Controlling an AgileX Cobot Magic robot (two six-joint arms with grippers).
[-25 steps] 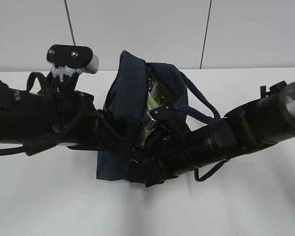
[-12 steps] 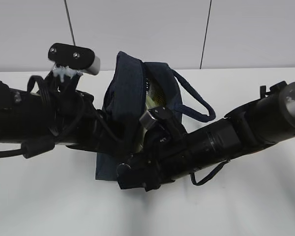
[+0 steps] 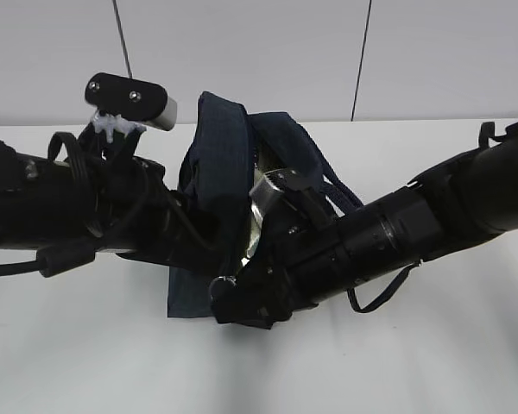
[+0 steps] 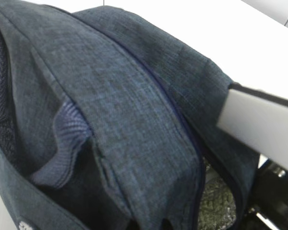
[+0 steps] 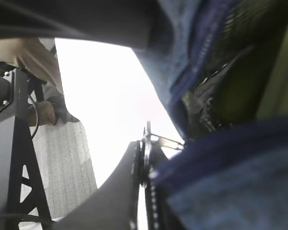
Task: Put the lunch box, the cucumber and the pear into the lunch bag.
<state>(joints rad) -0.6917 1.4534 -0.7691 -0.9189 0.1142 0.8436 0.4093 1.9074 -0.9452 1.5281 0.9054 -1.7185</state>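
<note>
The dark navy lunch bag (image 3: 220,147) stands on the white table between my two arms. Its fabric fills the left wrist view (image 4: 134,105). My left gripper (image 3: 188,231) is at the bag's left side, shut on a fold of the fabric, with its jaws buried in the cloth. My right gripper (image 5: 145,143) is at the bag's low front corner (image 3: 227,296), shut on the silver zipper ring pull (image 5: 147,135). Silvery lining (image 4: 216,206) shows through a narrow gap. The lunch box, the cucumber and the pear are hidden or out of view.
The bag's loop handle (image 3: 332,168) hangs behind my right arm. The pale block of the right wrist camera (image 4: 259,127) is close to the bag's right side. Beyond the table edge are a dark metal stand (image 5: 14,158) and a person's hand (image 5: 31,60).
My right gripper has drawn the zipper pull left along the bag, and the gap showing the lining has narrowed. The right arm has risen. My left arm has hardly moved.
</note>
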